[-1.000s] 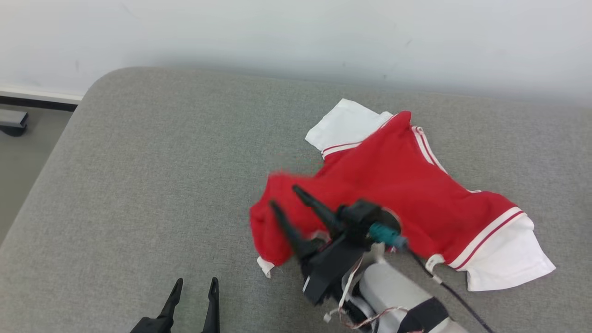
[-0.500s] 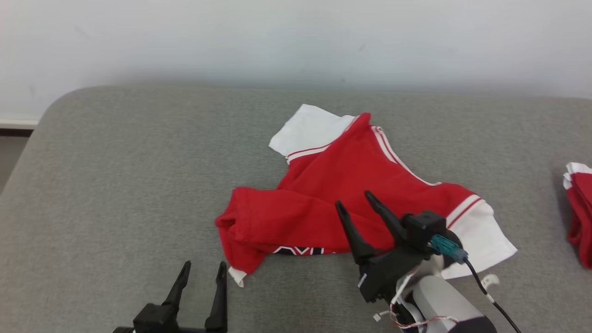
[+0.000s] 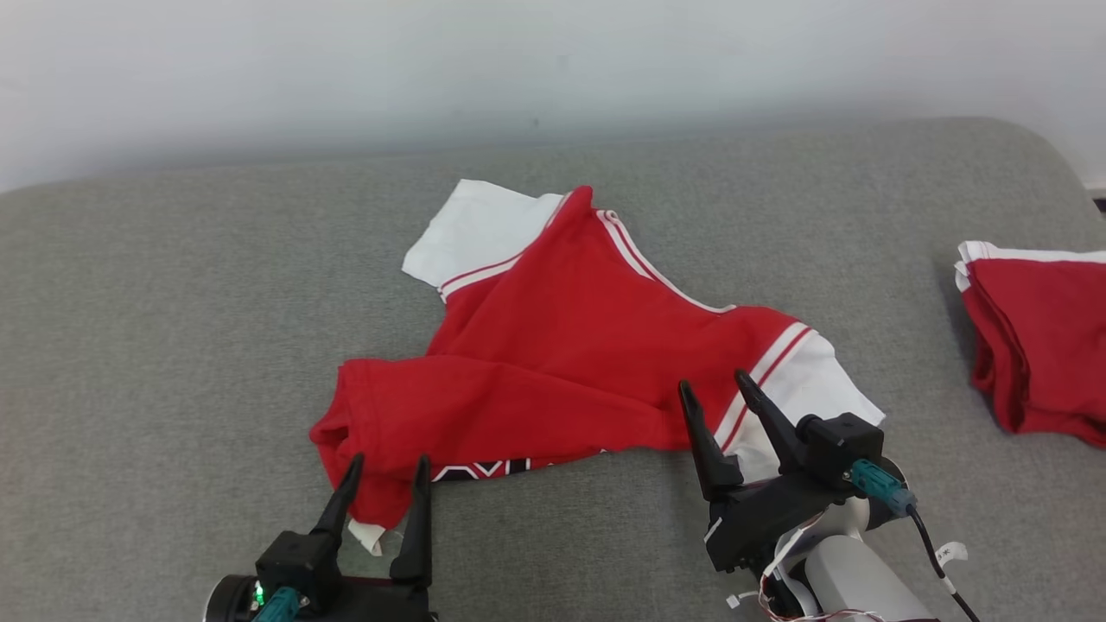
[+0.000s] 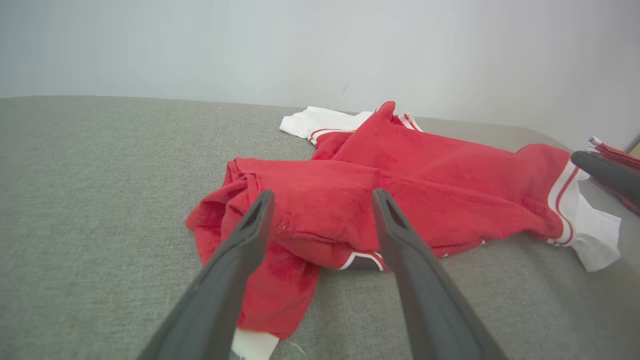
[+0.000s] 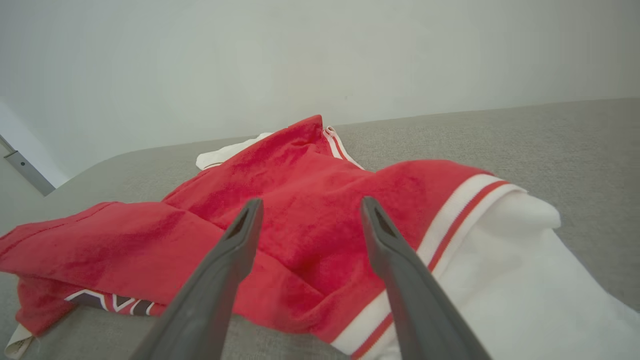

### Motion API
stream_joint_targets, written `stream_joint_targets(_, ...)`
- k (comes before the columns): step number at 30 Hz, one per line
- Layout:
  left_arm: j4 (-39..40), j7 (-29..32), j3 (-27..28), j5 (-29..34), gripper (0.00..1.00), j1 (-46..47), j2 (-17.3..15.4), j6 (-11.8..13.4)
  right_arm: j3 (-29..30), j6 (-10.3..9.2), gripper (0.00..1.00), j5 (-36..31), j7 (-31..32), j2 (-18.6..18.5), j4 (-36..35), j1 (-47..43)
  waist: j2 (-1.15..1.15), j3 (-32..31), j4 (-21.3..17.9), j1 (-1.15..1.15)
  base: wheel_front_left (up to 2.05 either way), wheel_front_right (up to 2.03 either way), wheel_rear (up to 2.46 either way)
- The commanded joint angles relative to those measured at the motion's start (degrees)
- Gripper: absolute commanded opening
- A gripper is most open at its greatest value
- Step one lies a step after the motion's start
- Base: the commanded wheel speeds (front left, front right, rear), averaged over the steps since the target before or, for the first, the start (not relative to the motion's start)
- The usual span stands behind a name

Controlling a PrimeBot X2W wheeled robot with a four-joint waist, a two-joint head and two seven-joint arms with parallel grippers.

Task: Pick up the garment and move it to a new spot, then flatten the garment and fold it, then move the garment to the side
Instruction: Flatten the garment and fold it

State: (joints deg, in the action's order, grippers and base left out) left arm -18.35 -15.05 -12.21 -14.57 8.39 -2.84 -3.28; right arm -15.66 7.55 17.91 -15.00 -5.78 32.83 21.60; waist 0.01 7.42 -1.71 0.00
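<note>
Counts: one loose garment, one folded red pile, and two grippers with two dark fingers each are seen.
Garment: it is red with two white sleeves and is spread crumpled on the grey cushion, just ahead of both grippers and spanning the gap between them.
Left gripper: the fingers are held parted with nothing between them; the bunched red end of the garment is found right at the tips, but contact cannot be judged.
Right gripper: the fingers are spread apart and empty; the striped cuff and a white sleeve lie just ahead of and beneath the tips.
Folded red pile: it is set well off to the right gripper's outer side; the number of pieces in it cannot be told.
Cushion load: both the garment and the pile are carried on it.
</note>
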Motion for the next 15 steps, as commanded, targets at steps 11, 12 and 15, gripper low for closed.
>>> stream_joint_targets(11, -0.25, -0.18, 2.81, 1.4, 1.0, -0.06, -0.07, 2.11, 1.12, -0.14, 1.0, -1.37, -0.22, 1.2, 0.22, -0.43, -0.01, 1.54, -1.47, 0.0, 0.0, 0.0, 0.0)
stream_joint_targets(12, -0.38, -0.18, 2.79, 1.43, 1.0, -0.13, -0.08, 2.0, 1.07, -0.14, 1.0, -1.36, -0.22, 1.28, 0.35, -0.48, -0.01, 1.55, -1.44, 0.0, 0.0, 0.0, 0.0)
stream_joint_targets(15, -0.54, -0.18, 2.91, 1.05, 1.0, -0.28, -0.07, 2.21, 0.92, -0.14, 1.0, -1.19, -0.22, 1.41, 0.65, -0.47, -0.01, 1.62, -1.37, 0.0, 0.0, 0.0, 0.0)
